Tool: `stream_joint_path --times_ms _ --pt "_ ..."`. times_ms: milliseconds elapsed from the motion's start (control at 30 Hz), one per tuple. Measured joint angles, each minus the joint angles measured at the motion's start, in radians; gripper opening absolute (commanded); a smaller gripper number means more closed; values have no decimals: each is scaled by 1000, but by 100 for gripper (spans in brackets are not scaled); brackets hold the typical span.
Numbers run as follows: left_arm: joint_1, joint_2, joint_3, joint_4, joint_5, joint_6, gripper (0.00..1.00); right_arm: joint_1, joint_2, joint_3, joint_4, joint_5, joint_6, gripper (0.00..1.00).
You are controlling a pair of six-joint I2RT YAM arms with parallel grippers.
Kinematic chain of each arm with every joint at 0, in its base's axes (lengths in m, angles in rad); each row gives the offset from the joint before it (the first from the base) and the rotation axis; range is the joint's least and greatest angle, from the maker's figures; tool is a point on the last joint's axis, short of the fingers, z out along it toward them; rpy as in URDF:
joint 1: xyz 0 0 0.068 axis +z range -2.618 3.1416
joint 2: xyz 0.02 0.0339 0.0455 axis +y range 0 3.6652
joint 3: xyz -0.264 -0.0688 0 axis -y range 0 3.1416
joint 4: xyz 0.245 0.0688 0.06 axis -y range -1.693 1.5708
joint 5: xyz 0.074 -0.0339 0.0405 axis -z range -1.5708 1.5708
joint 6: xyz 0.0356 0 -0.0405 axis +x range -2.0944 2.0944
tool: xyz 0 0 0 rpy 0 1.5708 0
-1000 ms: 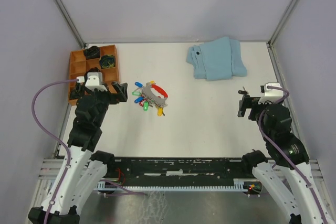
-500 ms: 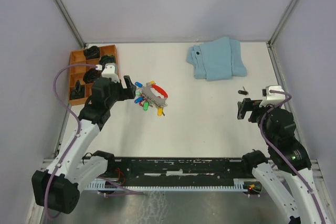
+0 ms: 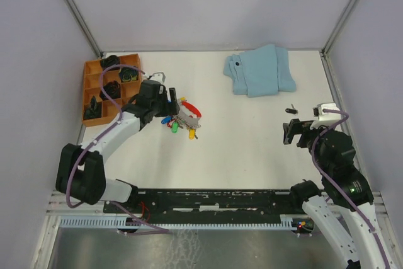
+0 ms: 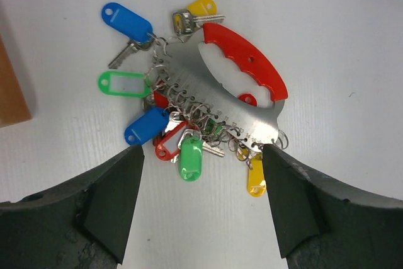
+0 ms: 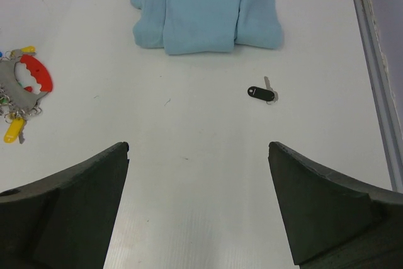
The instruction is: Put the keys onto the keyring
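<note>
**Inventory of the table, taken from my 2 arms**

1. Left fingers — open, holding nothing. They hang low over the keyring, with 1 finger on each side of it in the wrist view. I judge this sets them to close across the plate and pin it.

2. Keyring — a curved grey metal plate with a red grip. It lies flat on the table, left of centre and near the orange tray. I cannot tell whether either finger touches it.

3. Keys — blue, green, yellow and red plastic heads, fanned along the keyring's holed edge. Each appears to hang from a small wire loop, so I judge these already on.

4. Stray key — black head, lying alone on the right side of the table, well apart from the keyring. I judge it the 1 left to put on.

5. Right fingers — spread wide and empty, hovering above bare table with the stray key just ahead. That placing suits fetching it while the left steadies the keyring.

6. Cloth — light blue, folded, at the far edge beyond the stray key. It plays no part in the task.

7. Tray contents — dark lumps in several compartments. They are no keys, and they sit clear of both arms.
</note>
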Motion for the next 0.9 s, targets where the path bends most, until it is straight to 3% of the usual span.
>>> stream_joint_path --times_ms 367,700,900 --pt "-183 223 71 -16 -75 -51 69 0 0 -1 4 0 0 100" --pt "-249 344 98 -48 -146 -68 62 0 -1 -10 8 0 0 100" --pt "-257 374 100 -51 -163 -72 44 0 -7 -11 11 0 0 100"
